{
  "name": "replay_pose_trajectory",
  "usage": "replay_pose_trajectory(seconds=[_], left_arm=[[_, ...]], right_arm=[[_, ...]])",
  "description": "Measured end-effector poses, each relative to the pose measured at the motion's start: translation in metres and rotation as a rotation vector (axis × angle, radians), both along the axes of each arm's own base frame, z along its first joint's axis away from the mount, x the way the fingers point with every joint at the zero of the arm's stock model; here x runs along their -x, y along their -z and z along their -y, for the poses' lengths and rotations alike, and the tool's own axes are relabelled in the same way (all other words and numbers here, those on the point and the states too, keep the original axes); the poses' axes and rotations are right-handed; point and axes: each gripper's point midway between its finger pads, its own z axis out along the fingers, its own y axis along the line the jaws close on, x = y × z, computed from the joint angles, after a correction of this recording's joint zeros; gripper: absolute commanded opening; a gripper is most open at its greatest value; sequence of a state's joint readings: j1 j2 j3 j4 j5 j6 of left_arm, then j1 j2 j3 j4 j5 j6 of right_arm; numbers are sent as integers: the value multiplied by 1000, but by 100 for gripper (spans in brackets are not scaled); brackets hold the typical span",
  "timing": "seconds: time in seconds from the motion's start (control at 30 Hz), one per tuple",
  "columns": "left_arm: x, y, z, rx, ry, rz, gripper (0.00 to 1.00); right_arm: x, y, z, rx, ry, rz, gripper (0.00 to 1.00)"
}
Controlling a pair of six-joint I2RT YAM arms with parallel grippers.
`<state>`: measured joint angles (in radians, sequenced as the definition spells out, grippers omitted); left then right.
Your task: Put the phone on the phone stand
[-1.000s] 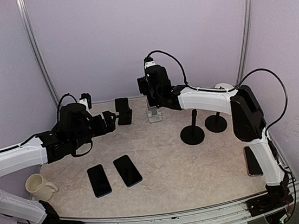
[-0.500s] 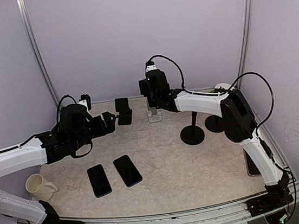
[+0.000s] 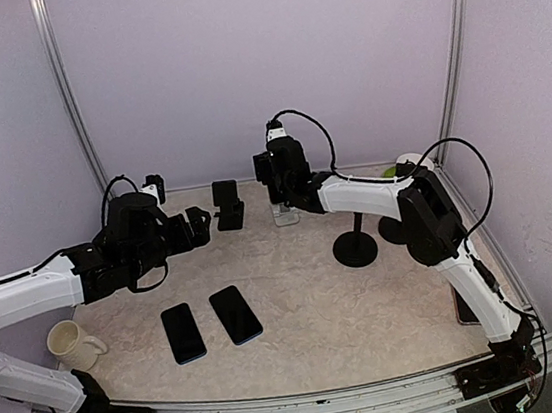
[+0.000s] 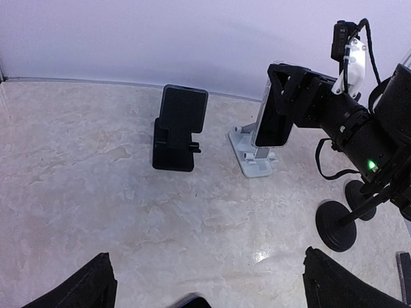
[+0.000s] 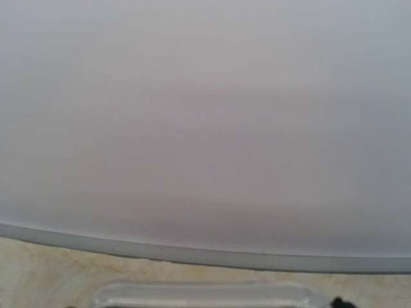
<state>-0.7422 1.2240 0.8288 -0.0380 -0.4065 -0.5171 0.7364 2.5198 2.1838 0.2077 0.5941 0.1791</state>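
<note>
Right end effector [image 4: 277,96] clamped on phone [image 4: 271,131], at white stand [image 4: 252,159]

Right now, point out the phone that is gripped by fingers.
The upright phone in the right fingers, over the white stand. The other phones lie flat or lean on the black stand.

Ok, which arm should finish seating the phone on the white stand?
Right. The right gripper holds the phone upright at the white stand, while the left gripper hangs open and empty, farther off.
</note>
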Motion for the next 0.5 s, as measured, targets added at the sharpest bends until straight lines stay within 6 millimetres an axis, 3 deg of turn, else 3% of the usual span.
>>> replay_pose_trajectory(seconds=[0.5], left_arm=[[0,2,-2,-8,-10,-1,99]], right_arm=[[-1,2,0,-20,-3,-5,45]])
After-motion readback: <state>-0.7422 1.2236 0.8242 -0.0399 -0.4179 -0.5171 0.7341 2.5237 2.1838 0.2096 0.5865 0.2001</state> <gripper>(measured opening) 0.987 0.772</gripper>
